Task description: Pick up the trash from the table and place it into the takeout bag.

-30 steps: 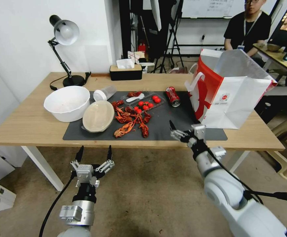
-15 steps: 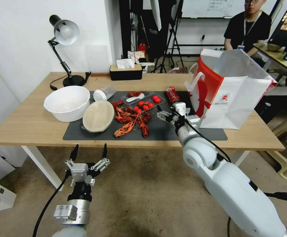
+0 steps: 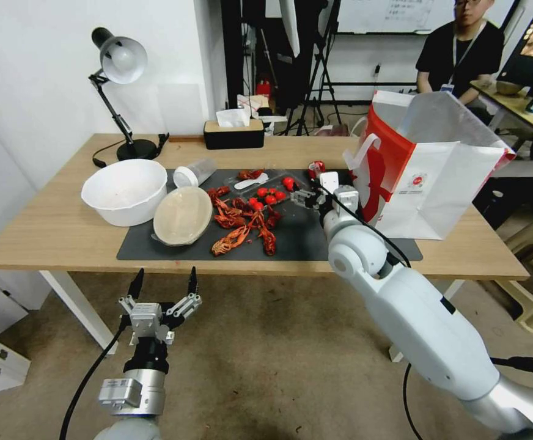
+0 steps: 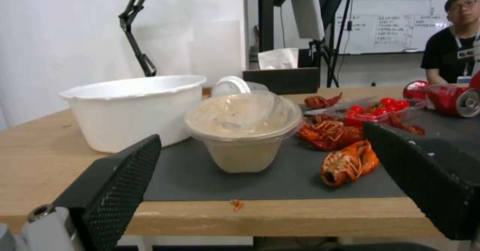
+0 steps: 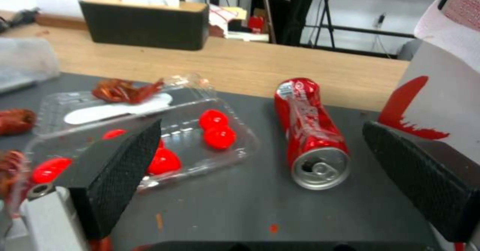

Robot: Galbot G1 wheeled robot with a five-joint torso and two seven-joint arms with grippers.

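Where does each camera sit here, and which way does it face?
Head view: high, looking down at the table; both arms show, left hand low before the edge.
Left wrist view: a little above table-edge height, facing the lidded container between its fingers.
Right wrist view: above the mat, facing the soda can between its open fingers.
The wrist views share the can.

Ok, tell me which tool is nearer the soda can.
Right. The right tool is over the mat just short of the soda can; the left tool hangs in front of the table's front edge.
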